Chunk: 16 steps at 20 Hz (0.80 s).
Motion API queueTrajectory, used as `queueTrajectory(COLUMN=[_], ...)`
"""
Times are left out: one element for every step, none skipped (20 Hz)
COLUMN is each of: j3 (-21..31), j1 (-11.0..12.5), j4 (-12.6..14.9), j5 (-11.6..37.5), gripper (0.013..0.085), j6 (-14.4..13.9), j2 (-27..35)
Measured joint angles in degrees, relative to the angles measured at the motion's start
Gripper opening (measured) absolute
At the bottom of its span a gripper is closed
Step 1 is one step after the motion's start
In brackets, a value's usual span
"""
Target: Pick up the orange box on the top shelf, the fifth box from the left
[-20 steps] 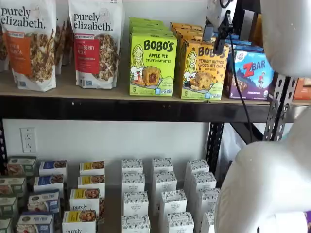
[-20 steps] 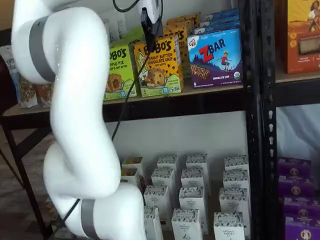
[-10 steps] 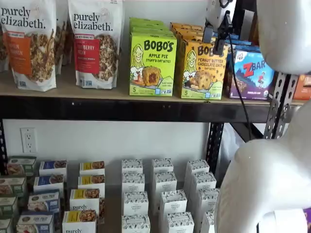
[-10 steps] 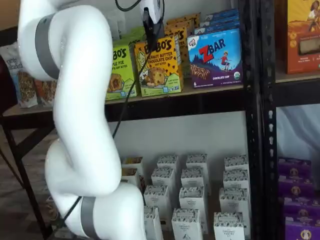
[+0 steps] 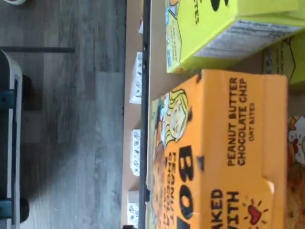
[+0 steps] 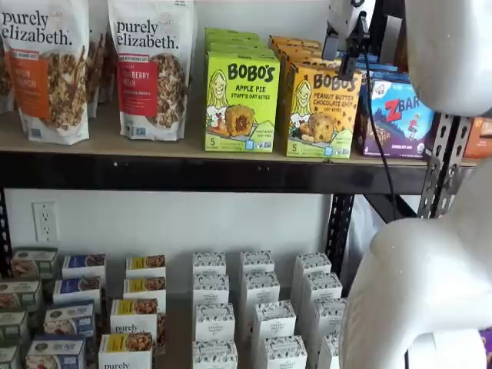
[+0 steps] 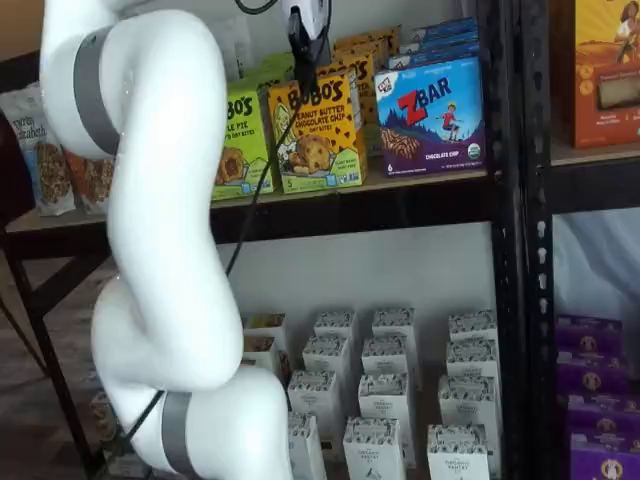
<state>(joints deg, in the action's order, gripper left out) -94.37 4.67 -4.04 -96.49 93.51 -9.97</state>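
On the top shelf (image 6: 154, 147), the lime-green box (image 6: 241, 101) and ZBar box (image 6: 400, 115) are flanking the orange box (image 6: 321, 111); above it the gripper (image 6: 347, 54) is hanging, seemingly spread, gripping nothing.

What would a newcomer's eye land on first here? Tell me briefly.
The big white arm fills the foreground in both shelf views. Behind it on the top shelf stands the orange box of Bobo's Peanut Butter Chocolate Chip bites, between a lime-green Apple Pie box and a ZBar box. The gripper hangs over the orange box.

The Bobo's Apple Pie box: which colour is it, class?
Lime green, clearest in a shelf view: the Apple Pie box.
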Motion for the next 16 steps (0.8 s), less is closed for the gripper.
queueTrajectory(j3=[0.4,0.8,1.3,1.7,2.2,2.8,3.4,3.8,4.2,4.4,4.6,4.7,4.7,4.7,4.6,4.5], j1=[-0.1,-0.2,-0.2,-0.3,-0.3,-0.4,-0.4,-0.4,-0.5,-0.5,-0.5,-0.6,-0.6,-0.8,-0.9,-1.0], j4=[0.4,0.7,1.1,1.3,1.6,1.9,2.1,2.2,2.4,2.5,2.6,2.7,2.8,3.1,3.3,3.5], j5=[0.6,1.1,1.5,2.0,2.5,3.0,3.5,3.9,4.2,4.3,4.4,4.4,4.2,3.9,3.6,3.3], gripper=[0.085,0.085,0.085,0.085,0.085,0.085,0.085,0.085,0.085,0.085,0.085,0.085,0.085,0.085,0.085,0.085], j6=[0.0,0.1,0.1,0.1,0.2,0.2,0.2,0.2,0.2,0.2,0.2,0.2,0.1,0.0,-0.1,-0.1], j2=[-0.1,-0.2,-0.3,-0.4,-0.4,-0.6,-0.6,-0.7,-0.7,-0.7,-0.7,-0.6,-0.5,-0.4,-0.2,-0.1])
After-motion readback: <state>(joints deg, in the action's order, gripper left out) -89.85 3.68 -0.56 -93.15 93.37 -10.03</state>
